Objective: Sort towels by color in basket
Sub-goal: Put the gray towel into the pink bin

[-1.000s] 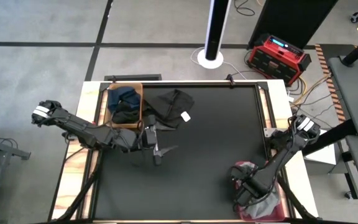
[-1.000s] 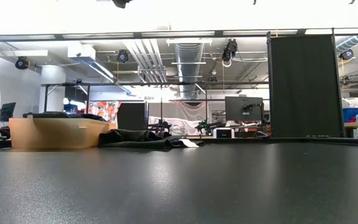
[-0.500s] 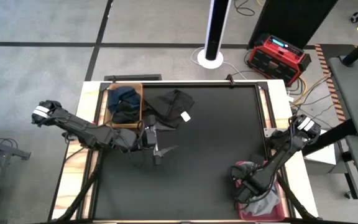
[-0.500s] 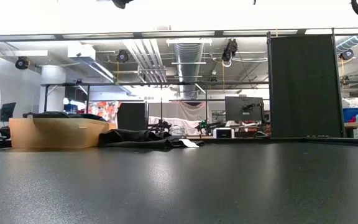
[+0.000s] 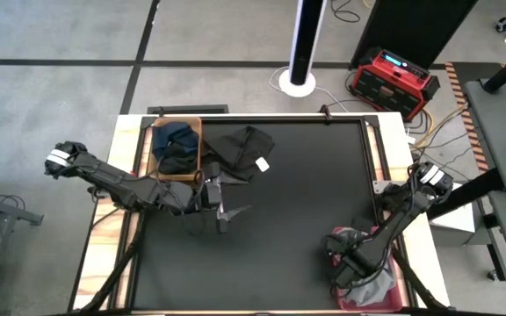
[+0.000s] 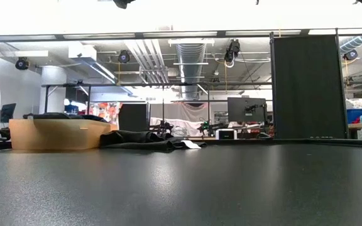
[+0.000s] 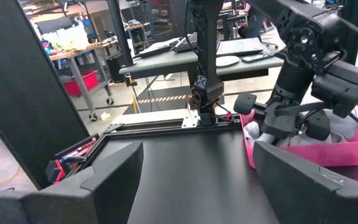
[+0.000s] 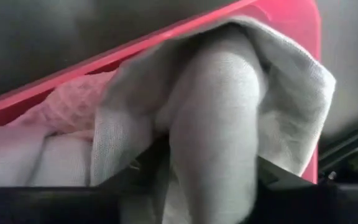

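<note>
the surface [image 5: 306, 219] is a matte black mat framed in pale wood. at its far left corner sits one tan, straight-walled basket [image 5: 159, 132] holding crumpled navy and black towels [image 5: 176, 147]. just beside it one black towel [image 5: 240, 145] lies rumpled and flat on the mat, a small white tag [image 5: 262, 164] at its edge. at the near right corner stands one pink plastic bin [image 5: 398, 294], thin-walled and rectangular, with soft grey and white towels [image 5: 378, 283] heaped inside.

the left hand [image 5: 224, 211] hovers over the mat near the black towel, its two dark fingers [image 7: 114, 174] spread wide and empty. the right hand [image 5: 339, 263] is down in the pink bin; close up, a fold of nubby grey towel [image 8: 216, 124] bulges between its fingers, against pink cloth [image 8: 67, 109] and the bin's red-pink wall [image 8: 272, 12]. whether it grips that fold or has released it i cannot tell.
</note>
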